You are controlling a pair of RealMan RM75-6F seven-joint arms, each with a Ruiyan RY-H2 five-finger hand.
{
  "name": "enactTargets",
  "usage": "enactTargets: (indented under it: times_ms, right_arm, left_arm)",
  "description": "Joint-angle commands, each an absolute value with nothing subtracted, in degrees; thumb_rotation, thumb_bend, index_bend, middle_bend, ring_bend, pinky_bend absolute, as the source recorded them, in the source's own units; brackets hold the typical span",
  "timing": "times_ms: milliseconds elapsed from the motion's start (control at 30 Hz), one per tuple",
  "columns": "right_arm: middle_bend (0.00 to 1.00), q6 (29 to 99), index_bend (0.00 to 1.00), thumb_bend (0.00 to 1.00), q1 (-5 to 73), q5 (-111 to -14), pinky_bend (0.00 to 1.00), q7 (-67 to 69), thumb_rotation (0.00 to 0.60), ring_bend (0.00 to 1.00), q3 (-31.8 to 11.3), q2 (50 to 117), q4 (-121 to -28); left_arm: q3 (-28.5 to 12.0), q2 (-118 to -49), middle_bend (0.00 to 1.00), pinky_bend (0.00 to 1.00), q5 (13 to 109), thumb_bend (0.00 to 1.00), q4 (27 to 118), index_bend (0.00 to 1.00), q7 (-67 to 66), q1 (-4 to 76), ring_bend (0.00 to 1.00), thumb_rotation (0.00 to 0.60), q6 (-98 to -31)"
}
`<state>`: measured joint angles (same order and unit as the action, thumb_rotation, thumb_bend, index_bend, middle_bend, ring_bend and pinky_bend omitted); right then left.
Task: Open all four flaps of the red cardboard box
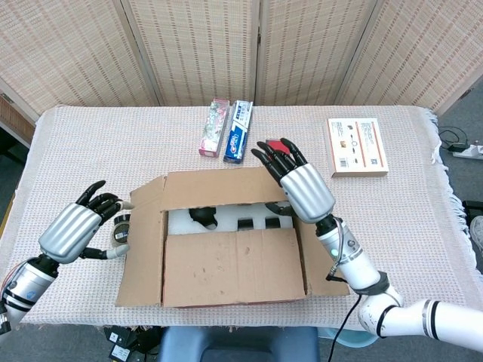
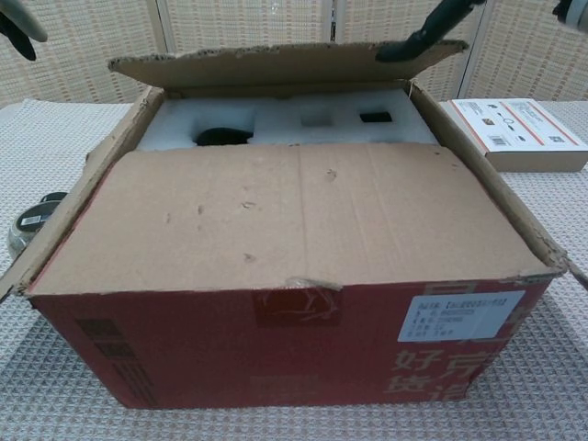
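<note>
The red cardboard box (image 2: 276,340) stands mid-table with brown flaps. Its far flap (image 1: 215,188) is raised, also seen as the far flap (image 2: 285,64) in the chest view, baring white foam (image 2: 285,119) with cut-outs inside. My right hand (image 1: 300,188) holds that flap at its right end, thumb beneath and fingers over it; one dark finger (image 2: 427,26) shows in the chest view. The near flap (image 1: 234,264) lies flat over the box. The left flap (image 1: 143,241) and right flap (image 1: 323,260) splay outward. My left hand (image 1: 72,230) hovers left of the box, fingers spread, holding nothing.
A roll of tape (image 1: 121,230) lies between my left hand and the box. Two toothpaste cartons (image 1: 226,130), a small red item (image 1: 276,149) and a white carton (image 1: 357,146) lie behind the box. A folding screen backs the table.
</note>
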<state>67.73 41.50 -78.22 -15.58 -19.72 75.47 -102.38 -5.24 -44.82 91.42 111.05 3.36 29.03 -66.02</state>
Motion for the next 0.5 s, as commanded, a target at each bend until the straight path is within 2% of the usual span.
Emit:
enactTargets:
  times_ms: [33,333,500]
  right_arm:
    - [0.09,68.0,0.00,0.18,42.5,-76.7,0.06,-16.6,0.600,0.19,-21.7,74.6,-102.3]
    - [0.09,65.3,0.00,0.18,48.5,-66.4,0.06,-23.3,0.600,0.19,-28.0,75.1,-98.0]
    - [0.09,62.9,0.00,0.18,52.3,-61.2,0.06,-25.0,0.600,0.20,-30.0,76.3,-93.1]
  left_arm:
    - [-5.2,-44.7,0.32,0.00,91.7,0.17,110.9,0.25,3.7,28.8,0.22,0.000,-66.3]
    - [-5.2,-43.6,0.32,0.00,93.9,0.17,110.7,0.26,5.6,28.1,0.22,0.000,-68.2]
    - [-5.0,-43.2,0.32,0.00,96.1,0.17,110.8,0.29,8.5,28.3,0.23,0.000,-68.7]
